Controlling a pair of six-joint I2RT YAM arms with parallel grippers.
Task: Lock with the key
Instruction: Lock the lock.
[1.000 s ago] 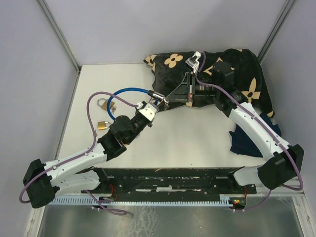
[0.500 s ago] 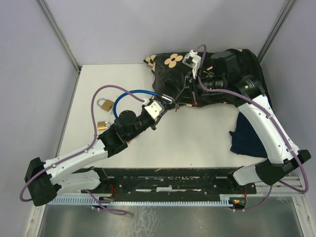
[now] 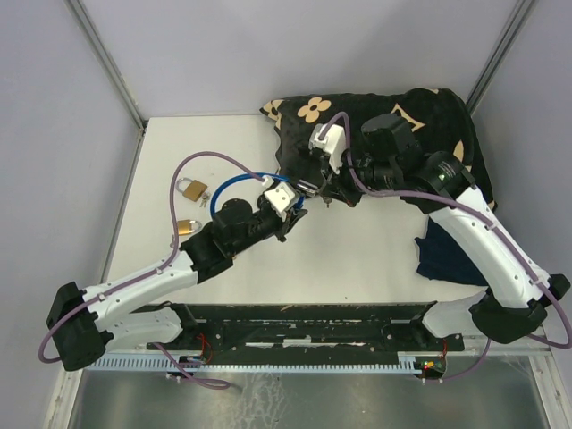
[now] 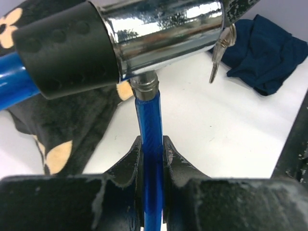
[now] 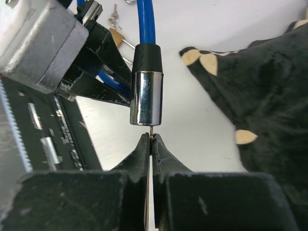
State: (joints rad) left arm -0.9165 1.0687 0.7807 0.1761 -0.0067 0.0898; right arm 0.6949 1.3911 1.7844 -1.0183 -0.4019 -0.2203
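Cable lock: the chrome cylinder [image 5: 146, 98] is held above mid-bench, just off the near edge of the patterned cloth [image 3: 429, 107].

The left pincer [image 4: 150, 144] is nearly closed and clamps the blue cable [image 4: 147, 113] just below the cylinder. The right pincer [image 5: 150, 142] is fully closed, its tips pinching the key [image 5: 151, 130] at the cylinder's end face; how deep the key sits cannot be told.

- **Left edge:** two brass padlocks [image 3: 189, 188] [image 3: 186, 225] lie near it.
- **Far right corner:** the patterned cloth covers it.
- **Right edge:** a navy cloth [image 3: 447, 255] lies here.
- **Near edge:** open bench [image 3: 357, 259] lies between the arms.

Thin key [image 5: 151, 134] tight in right claw [image 5: 151, 140], tip at lock barrel [image 5: 146, 98].
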